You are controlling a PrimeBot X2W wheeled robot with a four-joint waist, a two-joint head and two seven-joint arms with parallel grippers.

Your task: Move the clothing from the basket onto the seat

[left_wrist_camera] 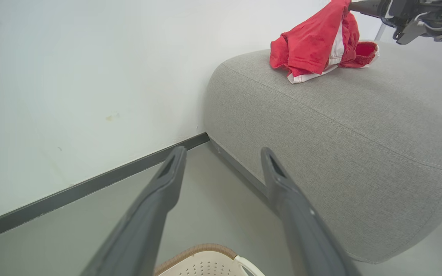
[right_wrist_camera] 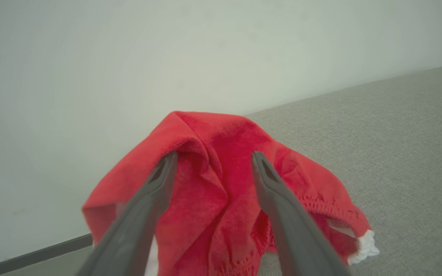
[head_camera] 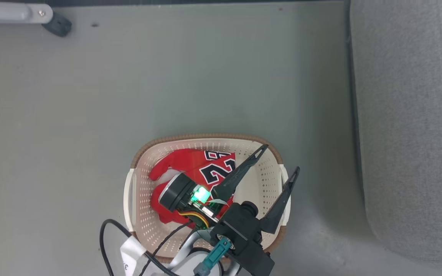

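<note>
The grey sofa seat (left_wrist_camera: 359, 126) carries red shorts (left_wrist_camera: 309, 46) with white trim, heaped near its rounded end by the wall. On the floor beside it, the perforated cream basket (head_camera: 144, 214) holds a red jersey (head_camera: 190, 165) with black numerals. The left end effector (head_camera: 281, 157) hangs over the basket, released and empty. The right end effector (right_wrist_camera: 214, 154) is spread wide at the shorts, with one finger on either side of a fold.
</note>
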